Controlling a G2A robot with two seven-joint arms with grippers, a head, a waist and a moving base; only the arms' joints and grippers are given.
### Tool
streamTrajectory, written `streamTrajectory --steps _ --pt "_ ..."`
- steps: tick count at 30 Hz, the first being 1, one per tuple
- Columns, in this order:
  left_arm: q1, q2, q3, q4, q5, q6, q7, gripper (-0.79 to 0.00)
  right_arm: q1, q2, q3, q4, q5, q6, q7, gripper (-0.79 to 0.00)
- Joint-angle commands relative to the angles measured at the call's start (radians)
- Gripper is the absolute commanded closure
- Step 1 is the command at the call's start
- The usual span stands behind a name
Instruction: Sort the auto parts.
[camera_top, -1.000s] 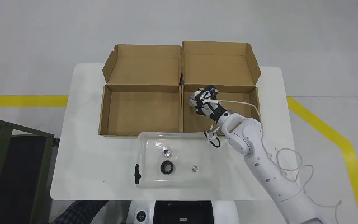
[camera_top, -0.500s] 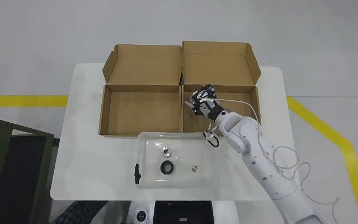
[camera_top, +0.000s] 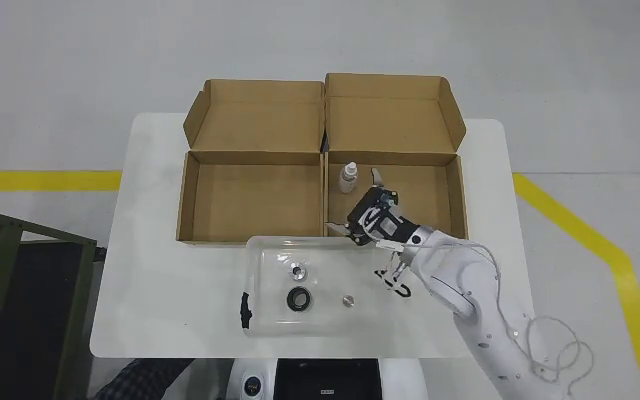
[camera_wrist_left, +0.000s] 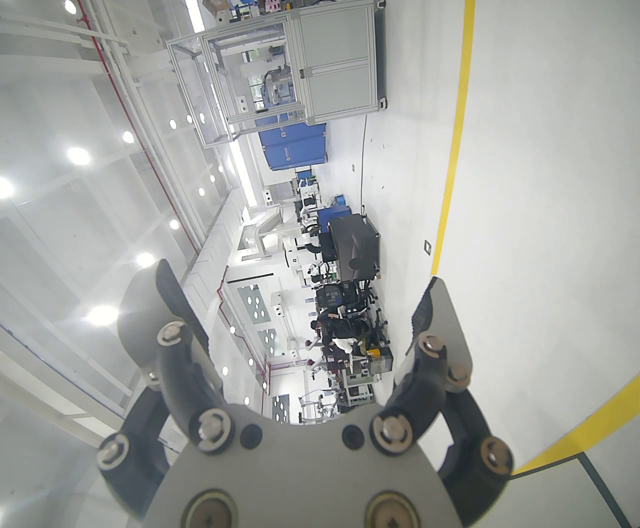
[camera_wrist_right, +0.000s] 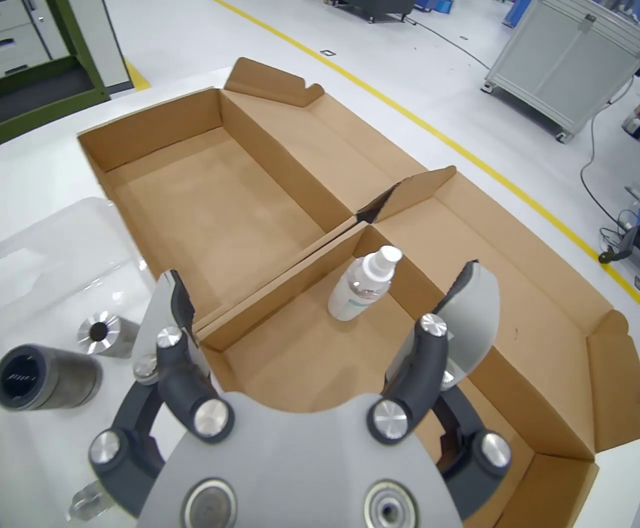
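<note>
Now that the right gripper (camera_top: 357, 202) has let go and drawn back toward the clear tray (camera_top: 256, 252), jaws spread and empty, the spray bottle (camera_top: 348, 177) stands upright in the right-hand box (camera_top: 457, 195); three parts (camera_top: 298, 297) await sorting.

Your left box (camera_top: 250, 200) and right box (camera_top: 430, 195) are plain brown cardboard, matt and faintly fibrous, with raw cut edges. The tray (camera_top: 330, 270), lower centre of the top view, is clear glossy plastic that catches glare. On it the silver sleeve (camera_wrist_right: 102, 333) is bright machined metal with a satin face, and the dark cylinder (camera_wrist_right: 47, 382) is duller grey metal. The spray bottle (camera_wrist_right: 361, 287) is see-through plastic with a smooth white cap. Your right gripper (camera_wrist_right: 321, 277) shows a brushed grey metal plate, shiny screw heads, matt black links and a ribbed black lining; the left gripper (camera_wrist_left: 299, 277) looks the same. The table (camera_top: 150, 250) is smooth white with a soft sheen
</note>
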Motion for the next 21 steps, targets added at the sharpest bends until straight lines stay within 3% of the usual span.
streamTrajectory --steps 1,12,21 --pt "0.000 0.000 0.000 0.000 0.000 0.000 0.000 -0.785 -0.046 0.009 0.014 -0.050 -0.015 -0.050 0.023 -0.785" --pt "0.000 0.000 0.000 0.000 0.000 0.000 0.000 -0.785 -0.224 0.049 0.083 -0.209 -0.066 -0.291 0.071 -0.785" --pt "0.000 0.000 0.000 0.000 0.000 0.000 0.000 -0.785 -0.275 0.071 0.108 -0.237 -0.070 -0.440 0.102 -0.785"
